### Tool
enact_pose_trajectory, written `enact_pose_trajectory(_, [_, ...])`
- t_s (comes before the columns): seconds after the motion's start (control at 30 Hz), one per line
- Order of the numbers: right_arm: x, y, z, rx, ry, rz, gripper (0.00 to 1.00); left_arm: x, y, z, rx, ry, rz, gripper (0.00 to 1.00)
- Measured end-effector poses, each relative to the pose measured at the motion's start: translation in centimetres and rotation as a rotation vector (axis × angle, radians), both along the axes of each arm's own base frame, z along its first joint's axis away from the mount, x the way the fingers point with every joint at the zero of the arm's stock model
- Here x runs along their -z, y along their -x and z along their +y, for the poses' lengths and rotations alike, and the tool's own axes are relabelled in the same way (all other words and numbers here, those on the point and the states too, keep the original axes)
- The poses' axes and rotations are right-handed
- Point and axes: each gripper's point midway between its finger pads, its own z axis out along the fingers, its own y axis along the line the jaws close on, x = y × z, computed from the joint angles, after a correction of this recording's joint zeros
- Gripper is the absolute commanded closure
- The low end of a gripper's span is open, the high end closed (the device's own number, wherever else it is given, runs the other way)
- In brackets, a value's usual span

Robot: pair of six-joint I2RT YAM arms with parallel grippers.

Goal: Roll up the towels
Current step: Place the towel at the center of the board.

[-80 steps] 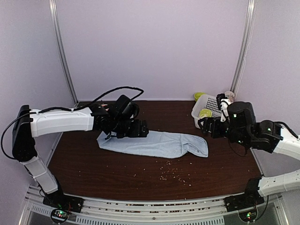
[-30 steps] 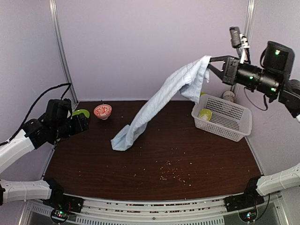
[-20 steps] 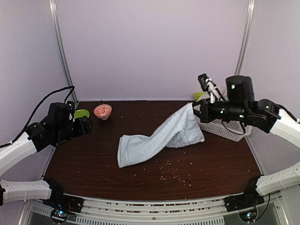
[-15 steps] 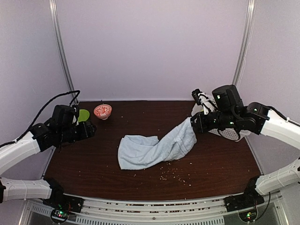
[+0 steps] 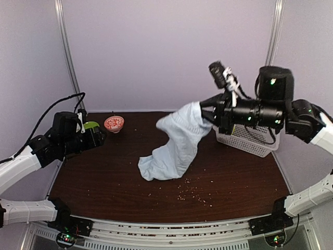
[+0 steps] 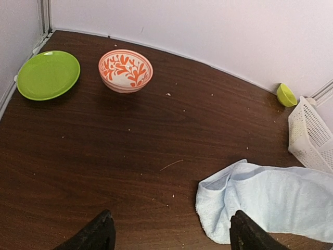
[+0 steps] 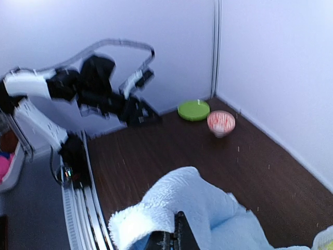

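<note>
**Ana:** What changed just now?

**Ben:** The right gripper [image 5: 204, 112] went up again. A moment ago it was low, and the towel [image 5: 174, 143] lay slumped on the table [image 5: 104, 182]. Now one end of the towel is high in the air.

**Ana:** Is the gripper holding it?

**Ben:** Yes. Its jaws are pinched tight on that top end. The rest hangs down from the gripper toward the left arm's side. The bottom end sits in a heap on the table, well below it.

**Ana:** So is it rolled yet?

**Ben:** No, the rolling has not even begun. I think the arm is shaking the towel out so it can lie flat. It has to be flat before anyone can roll it.

**Ana:** What about the left gripper [image 6: 171, 237]?

**Ben:** Its jaws are spread wide with nothing between them. It has moved off to the side. The heap is just ahead of its right finger.

**Ana:** What here can hold things?

**Ben:** A basket [image 5: 250, 146] sits below the right gripper, under its arm. The arm is in the way, so I can't see inside it.

**Ana:** And the dishes?

**Ben:** A bowl [image 6: 125, 70] and a plate [image 6: 48, 74] sit well ahead of the left gripper, and both have nothing in them. A little cup [image 6: 286, 95] stands far ahead on its right, near the basket. It looks empty too.

**Ana:** Is there more than one towel?

**Ben:** I only see one right now.
</note>
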Motion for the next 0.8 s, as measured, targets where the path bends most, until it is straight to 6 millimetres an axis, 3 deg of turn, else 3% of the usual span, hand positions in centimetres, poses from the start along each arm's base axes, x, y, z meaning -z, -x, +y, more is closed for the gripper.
enact_pose_trajectory(0.03, [5.2, -0.2, 0.2, 0.001, 0.105, 0.044, 0.91, 0.5, 0.2, 0.1, 0.000, -0.004, 0.008, 0.22])
enact_pose_trajectory(0.07, [7.9, -0.3, 0.2, 0.003, 0.165, 0.074, 0.68, 1.1, 0.3, 0.2, 0.000, -0.010, 0.017, 0.22])
enact_pose_trajectory(0.1, [12.0, -0.3, 0.1, 0.007, 0.250, 0.119, 0.50, 1.8, 0.5, 0.3, 0.000, -0.018, 0.031, 0.22])
enact_pose_trajectory(0.13, [16.4, -0.2, -0.5, 0.021, 0.347, 0.176, 0.38, 2.5, 0.7, 0.4, 0.001, -0.027, 0.046, 0.22])
enact_pose_trajectory(0.2, [23.3, 0.6, -3.0, 0.053, 0.517, 0.275, 0.28, 3.9, 1.0, 0.5, 0.002, -0.043, 0.076, 0.22])
enact_pose_trajectory(0.23, [25.1, 0.9, -4.2, 0.075, 0.565, 0.309, 0.27, 4.5, 1.1, 0.6, 0.003, -0.049, 0.088, 0.22])
enact_pose_trajectory(0.3, [26.0, 1.1, -5.4, 0.111, 0.577, 0.332, 0.28, 5.1, 1.1, 0.5, 0.006, -0.057, 0.104, 0.22])
enact_pose_trajectory(0.47, [22.6, -1.4, -7.0, 0.265, 0.401, 0.362, 0.34, 6.2, 0.9, 0.0, 0.023, -0.062, 0.138, 0.22])
enact_pose_trajectory(0.53, [22.6, -2.7, -7.4, 0.333, 0.349, 0.418, 0.35, 6.6, 0.8, -0.3, 0.032, -0.062, 0.153, 0.22])
enact_pose_trajectory(0.67, [25.5, -4.9, -8.4, 0.452, 0.303, 0.582, 0.41, 7.2, 0.8, -0.7, 0.045, -0.050, 0.169, 0.22])
enact_pose_trajectory(0.8, [29.7, -4.6, -9.8, 0.516, 0.259, 0.751, 0.47, 8.2, 0.9, -1.2, 0.063, -0.035, 0.194, 0.23])
